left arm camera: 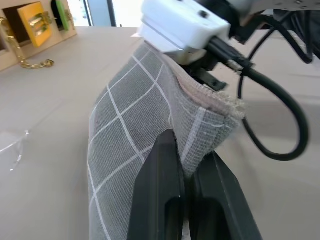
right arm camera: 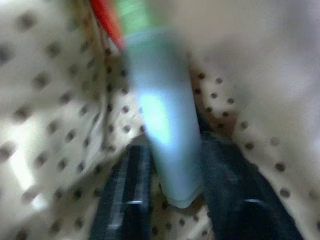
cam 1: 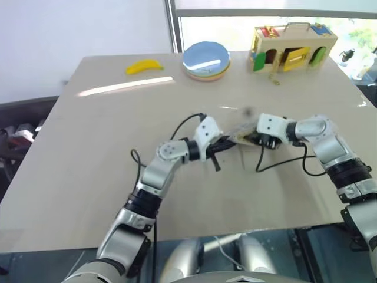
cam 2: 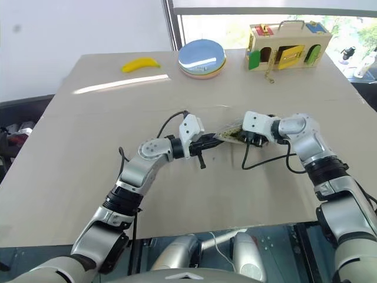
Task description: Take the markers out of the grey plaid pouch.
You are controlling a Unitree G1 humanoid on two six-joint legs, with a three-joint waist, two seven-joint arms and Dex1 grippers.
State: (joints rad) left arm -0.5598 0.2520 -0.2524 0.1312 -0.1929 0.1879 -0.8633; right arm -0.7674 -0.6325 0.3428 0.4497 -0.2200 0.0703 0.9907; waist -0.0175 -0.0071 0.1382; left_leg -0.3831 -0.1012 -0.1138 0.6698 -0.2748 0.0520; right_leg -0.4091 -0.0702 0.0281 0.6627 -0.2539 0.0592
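The grey plaid pouch [left arm camera: 135, 130] hangs just above the middle of the table, stretched between my two grippers. My left gripper [left arm camera: 187, 150] is shut on one fabric corner of it. At the other end, my right gripper [cam 1: 250, 138] reaches into the pouch's open mouth. Inside, against the dotted yellowish lining [right arm camera: 45, 100], lie the markers. A pale one with a green top [right arm camera: 167, 125] sits between my right fingers [right arm camera: 132, 200], which press on both its sides. A red one [right arm camera: 106, 22] shows just beside it.
A yellow banana [cam 1: 144, 66], a stack of round plates [cam 1: 205, 59] and a wooden lock box [cam 1: 291, 47] stand along the table's far edge. Black cables [cam 1: 283, 160] trail from both wrists over the table [cam 1: 88, 177].
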